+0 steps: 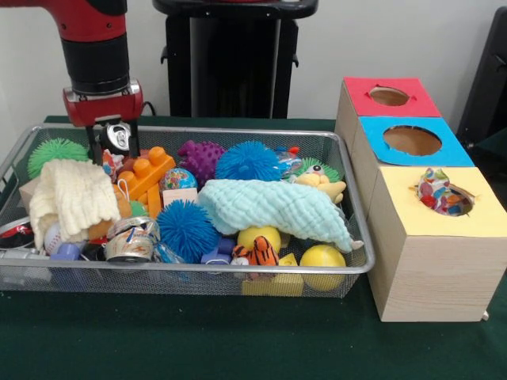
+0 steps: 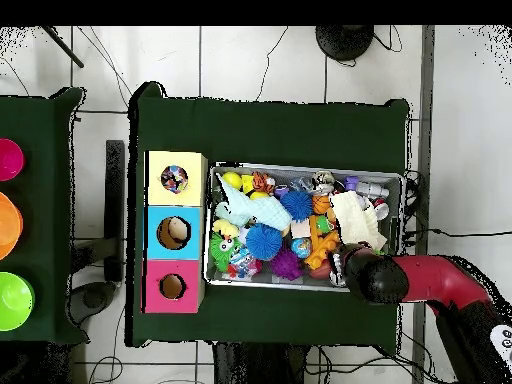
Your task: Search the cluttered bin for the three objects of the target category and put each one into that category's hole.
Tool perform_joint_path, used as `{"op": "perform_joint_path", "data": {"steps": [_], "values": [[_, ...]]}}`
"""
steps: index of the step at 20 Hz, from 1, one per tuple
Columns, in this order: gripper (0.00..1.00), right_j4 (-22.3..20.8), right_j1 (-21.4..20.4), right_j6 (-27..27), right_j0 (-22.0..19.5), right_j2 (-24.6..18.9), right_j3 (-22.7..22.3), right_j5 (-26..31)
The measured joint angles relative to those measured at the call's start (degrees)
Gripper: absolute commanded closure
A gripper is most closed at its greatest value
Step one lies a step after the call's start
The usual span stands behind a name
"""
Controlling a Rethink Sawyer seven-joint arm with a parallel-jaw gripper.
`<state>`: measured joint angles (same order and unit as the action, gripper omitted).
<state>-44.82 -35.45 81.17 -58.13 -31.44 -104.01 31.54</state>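
The red and black gripper (image 1: 116, 141) hangs low over the far left corner of the silver wire mesh bin (image 1: 238, 273), seemingly hunting; its fingers are apart. One crumpled polka-dot wrapper (image 1: 440, 195) sits in the rough round hole (image 1: 463, 207) of the yellow-topped wooden box, so that one looks delivered. A cream knitted cloth (image 1: 73, 196), orange plastic blocks (image 1: 146, 173) and spiky blue balls (image 1: 187, 227) crowd the bin, likely hiding the other wrappers.
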Motion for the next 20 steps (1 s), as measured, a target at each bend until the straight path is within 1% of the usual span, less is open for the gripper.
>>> {"op": "perform_joint_path", "data": {"steps": [8, 20], "values": [[0.0, 0.1, -0.8, 0.0, 0.0, 0.0, 0.1, 0.0], [0.0, 0.0, -0.1, 0.0, 0.0, 0.2, 0.1, 0.0]]}}
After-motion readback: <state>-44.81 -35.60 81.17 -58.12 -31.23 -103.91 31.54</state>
